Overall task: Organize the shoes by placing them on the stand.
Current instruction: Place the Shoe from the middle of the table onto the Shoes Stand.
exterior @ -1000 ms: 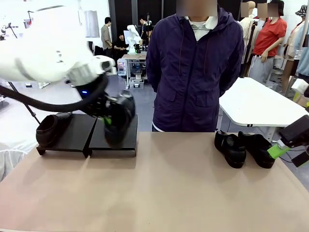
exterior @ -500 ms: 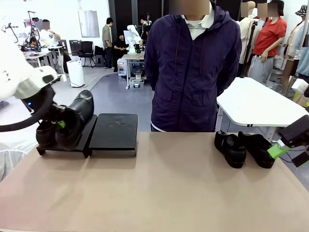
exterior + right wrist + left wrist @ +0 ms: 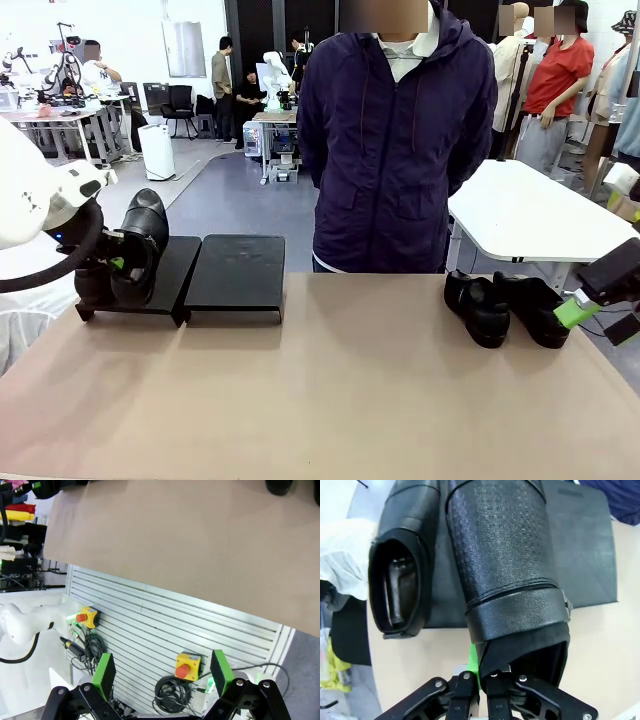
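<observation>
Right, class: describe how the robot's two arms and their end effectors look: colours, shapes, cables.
The left arm has a rounded white shell, a small blue light and a thick black cable looping beside it. The left end effector is black, with bolted links and a green pad. The right end effector is black too, with two flat green pads.

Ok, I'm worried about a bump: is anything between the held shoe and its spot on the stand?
Nothing visible. The held shoe, in the left hand, hangs tilted over the left platform beside the parked shoe, which sits close alongside, not underneath.
</observation>
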You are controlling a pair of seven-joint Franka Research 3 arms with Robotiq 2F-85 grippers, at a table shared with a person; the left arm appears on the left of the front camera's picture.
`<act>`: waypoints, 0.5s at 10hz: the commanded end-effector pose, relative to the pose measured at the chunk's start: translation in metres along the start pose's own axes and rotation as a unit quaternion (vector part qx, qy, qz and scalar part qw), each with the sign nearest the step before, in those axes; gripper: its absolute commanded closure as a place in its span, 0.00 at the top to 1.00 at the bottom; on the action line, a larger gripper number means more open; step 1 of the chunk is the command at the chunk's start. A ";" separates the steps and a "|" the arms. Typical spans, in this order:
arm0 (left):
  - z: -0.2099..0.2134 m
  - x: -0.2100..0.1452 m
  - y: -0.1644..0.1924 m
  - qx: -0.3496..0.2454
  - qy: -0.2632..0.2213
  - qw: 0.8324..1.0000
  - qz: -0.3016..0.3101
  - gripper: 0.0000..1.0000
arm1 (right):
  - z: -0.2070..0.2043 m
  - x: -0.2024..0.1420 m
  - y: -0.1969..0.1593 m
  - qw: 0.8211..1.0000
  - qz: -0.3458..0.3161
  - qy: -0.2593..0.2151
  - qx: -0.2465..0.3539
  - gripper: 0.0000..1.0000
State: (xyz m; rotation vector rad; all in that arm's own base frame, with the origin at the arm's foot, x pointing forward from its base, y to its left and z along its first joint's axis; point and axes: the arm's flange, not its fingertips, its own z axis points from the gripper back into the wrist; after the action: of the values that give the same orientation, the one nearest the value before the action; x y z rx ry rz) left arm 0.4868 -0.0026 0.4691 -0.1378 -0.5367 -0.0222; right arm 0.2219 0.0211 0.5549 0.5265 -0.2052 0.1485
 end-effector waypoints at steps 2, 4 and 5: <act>0.018 -0.003 -0.006 -0.011 0.010 1.000 -0.015 0.00 | 0.002 0.000 -0.001 1.000 0.010 0.000 0.011 1.00; -0.006 0.013 -0.002 -0.023 0.020 0.999 -0.044 0.00 | 0.002 0.000 -0.001 1.000 0.010 0.000 0.011 1.00; -0.015 0.026 0.001 -0.032 0.017 0.998 -0.059 0.00 | 0.002 0.000 -0.001 1.000 0.010 0.000 0.011 1.00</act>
State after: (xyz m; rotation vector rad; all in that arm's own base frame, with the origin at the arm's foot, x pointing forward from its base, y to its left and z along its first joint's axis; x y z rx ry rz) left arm 0.4941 -0.0118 0.4670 -0.1405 -0.4900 -0.0982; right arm 0.2219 0.0211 0.5549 0.5265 -0.2053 0.1486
